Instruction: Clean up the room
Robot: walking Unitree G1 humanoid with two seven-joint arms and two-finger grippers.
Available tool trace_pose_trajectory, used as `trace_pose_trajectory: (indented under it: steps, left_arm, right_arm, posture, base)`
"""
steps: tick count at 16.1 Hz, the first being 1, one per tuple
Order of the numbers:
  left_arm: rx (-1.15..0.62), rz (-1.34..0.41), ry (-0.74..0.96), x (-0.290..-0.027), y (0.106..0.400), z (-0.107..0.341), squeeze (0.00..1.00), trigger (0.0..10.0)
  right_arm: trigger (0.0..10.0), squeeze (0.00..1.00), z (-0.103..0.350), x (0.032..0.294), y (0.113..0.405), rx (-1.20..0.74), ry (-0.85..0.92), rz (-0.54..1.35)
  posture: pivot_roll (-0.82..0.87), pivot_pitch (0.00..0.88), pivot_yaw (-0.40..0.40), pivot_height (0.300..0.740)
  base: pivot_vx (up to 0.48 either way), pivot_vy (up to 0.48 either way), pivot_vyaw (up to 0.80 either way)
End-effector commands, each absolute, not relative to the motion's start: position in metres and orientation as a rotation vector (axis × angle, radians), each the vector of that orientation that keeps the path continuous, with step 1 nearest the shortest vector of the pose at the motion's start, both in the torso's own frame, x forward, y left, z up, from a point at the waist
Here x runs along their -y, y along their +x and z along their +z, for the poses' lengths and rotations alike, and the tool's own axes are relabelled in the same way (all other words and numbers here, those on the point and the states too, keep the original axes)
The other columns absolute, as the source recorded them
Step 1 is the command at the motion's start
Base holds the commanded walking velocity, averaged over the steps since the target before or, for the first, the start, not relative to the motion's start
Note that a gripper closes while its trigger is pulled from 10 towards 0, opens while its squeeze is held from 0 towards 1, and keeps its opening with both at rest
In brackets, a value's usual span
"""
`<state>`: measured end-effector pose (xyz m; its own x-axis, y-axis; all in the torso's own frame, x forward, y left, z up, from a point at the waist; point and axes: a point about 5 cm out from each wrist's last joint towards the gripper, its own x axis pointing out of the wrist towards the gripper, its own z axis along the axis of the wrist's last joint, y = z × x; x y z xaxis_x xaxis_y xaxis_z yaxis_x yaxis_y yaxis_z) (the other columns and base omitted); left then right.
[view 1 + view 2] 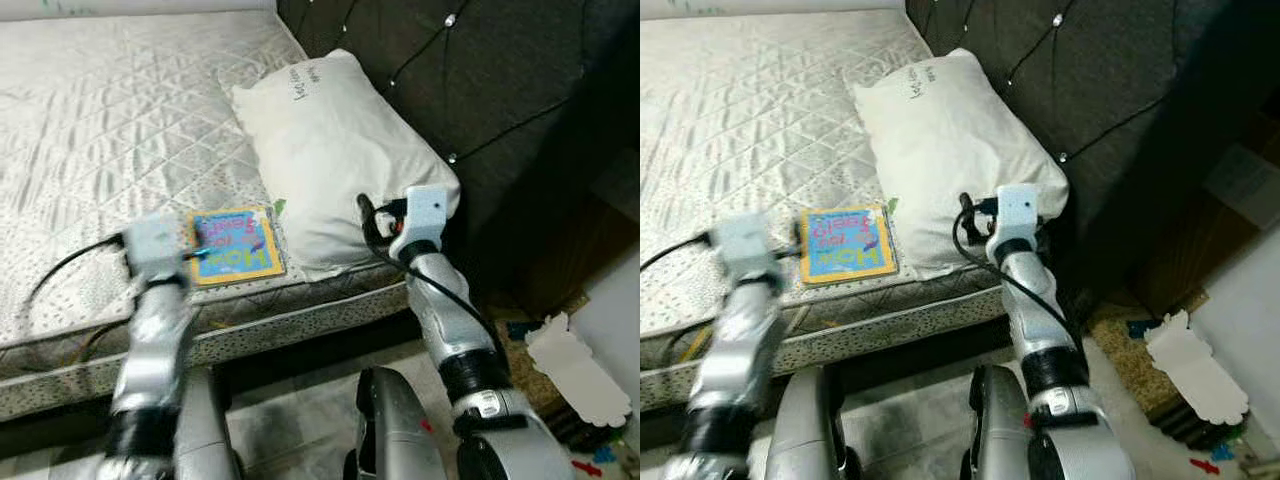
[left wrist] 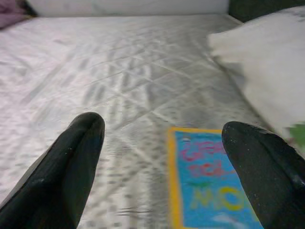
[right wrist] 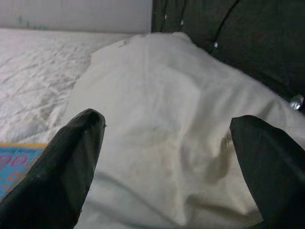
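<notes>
- Honestly you're near the start of this one. Judging by how things lie, nothing on the bed looks picked up yet, and the floor off to the robot's right has plenty waiting.
- The children's picture book (image 1: pixel 236 246) lies flat on the bare quilted mattress (image 1: pixel 110 130), close to the near edge, with its right side just beside the white pillow (image 1: pixel 320 150), maybe tucked a little under it. The pillow sits against the dark tufted headboard (image 1: pixel 500 80).
- On the floor by the bed you've got a white piece of cut card or paper (image 1: pixel 578 372) and some small coloured bits near it. Too small to name, so I won't guess.
- Your left gripper (image 2: pixel 162 176) is spread wide and empty. It hovers low over the mattress, aimed at the book's left edge, which sits between the fingers further ahead. No contact that I can see.
- Your right gripper (image 3: pixel 167 167) is also wide open, holding nothing, pointed straight at the near end of the pillow. It's close, but I can't tell whether a finger is brushing the fabric.
- My read: the book is the likely first grab, and the floor clutter is all left to do.
</notes>
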<state>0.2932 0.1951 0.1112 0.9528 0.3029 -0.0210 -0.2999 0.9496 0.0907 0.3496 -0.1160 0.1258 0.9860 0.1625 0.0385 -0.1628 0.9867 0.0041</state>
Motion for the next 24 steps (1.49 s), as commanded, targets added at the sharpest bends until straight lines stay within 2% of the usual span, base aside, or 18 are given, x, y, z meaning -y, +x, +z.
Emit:
trace_pose_trajectory:
  steps: [1,5,8,12,20,24]
  left_arm:
    - [0.059,0.315,0.105,-0.197,0.292,0.127,0.00,10.0]
    - [0.083,0.320,0.097,-0.203,0.284,0.125,0.00,10.0]
    - [0.090,0.325,0.070,-0.201,0.286,0.127,0.00,10.0]
    - [0.085,0.303,0.067,-0.200,0.286,0.125,0.00,10.0]
    - [0.087,0.286,0.058,-0.198,0.294,0.126,0.00,10.0]
    - [0.082,0.276,0.046,-0.195,0.294,0.124,0.00,10.0]
  right_arm:
    - [10.0,0.00,0.130,0.118,0.353,0.059,0.020,0.145]
    - [10.0,0.00,0.128,0.119,0.349,0.058,0.084,0.160]
    - [10.0,0.00,0.132,0.101,0.350,0.065,0.102,0.268]
    - [10.0,0.00,0.138,0.092,0.351,0.088,0.160,0.305]
    - [10.0,0.00,0.140,0.086,0.349,0.096,0.164,0.338]
    - [10.0,0.00,0.141,0.088,0.350,0.116,0.135,0.331]
  posture:
    - [-0.02,0.000,-0.044,0.563]
    - [-0.03,0.000,-0.053,0.563]
    - [-0.01,0.000,-0.074,0.563]
    - [0.00,0.000,-0.057,0.563]
    - [-0.02,0.000,-0.057,0.638]
    - [-0.02,0.000,-0.057,0.642]
  base:
    - [0.000,0.000,0.00]
    - [0.000,0.000,0.00]
    - [0.000,0.000,0.00]
    - [0.000,0.000,-0.59]
    - [0.000,0.000,-0.06]
    - [0.000,0.000,0.00]
